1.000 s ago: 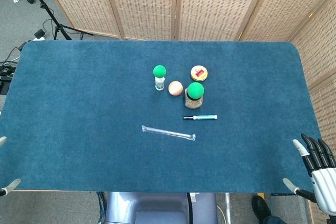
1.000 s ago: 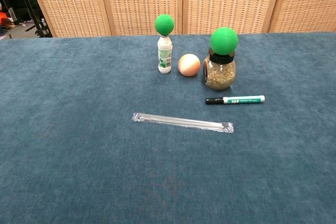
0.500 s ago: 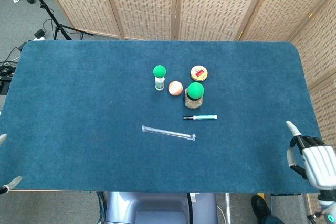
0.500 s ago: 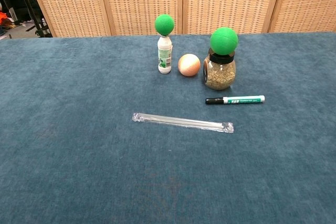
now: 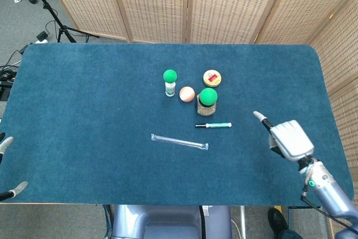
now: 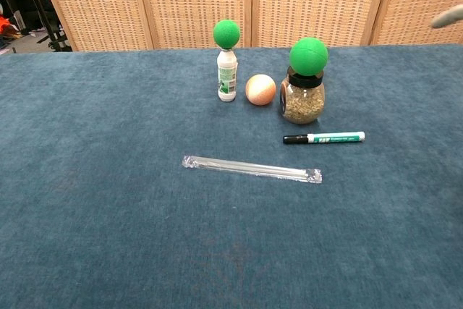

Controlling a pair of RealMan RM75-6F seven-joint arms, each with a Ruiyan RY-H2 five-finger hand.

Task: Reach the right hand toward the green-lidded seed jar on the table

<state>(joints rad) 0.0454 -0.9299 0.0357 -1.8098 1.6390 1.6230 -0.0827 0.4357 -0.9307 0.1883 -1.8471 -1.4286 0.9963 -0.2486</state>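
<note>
The seed jar [image 5: 207, 102] is a squat glass jar of seeds with a round green lid [image 6: 309, 56], standing upright right of the table's middle. The chest view shows the seed jar [image 6: 303, 99] clearly. My right hand [image 5: 288, 140] hovers over the table's front right, back side up, its index finger stretched out toward the jar, well short of it and holding nothing. In the chest view only a grey fingertip [image 6: 448, 16] shows at the right edge. Two fingertips of my left hand [image 5: 6, 166] show, apart, at the front left edge.
Left of the jar are a peach ball [image 5: 187, 94] and a small white bottle [image 5: 170, 82] with a green ball cap. A round tin [image 5: 212, 78] lies behind the jar. A green marker [image 5: 213, 125] and a wrapped straw [image 5: 179, 141] lie in front.
My right hand has come in from the table's front right corner, up and left over the cloth toward the jar. The left hand has barely shifted; the objects have not moved.
</note>
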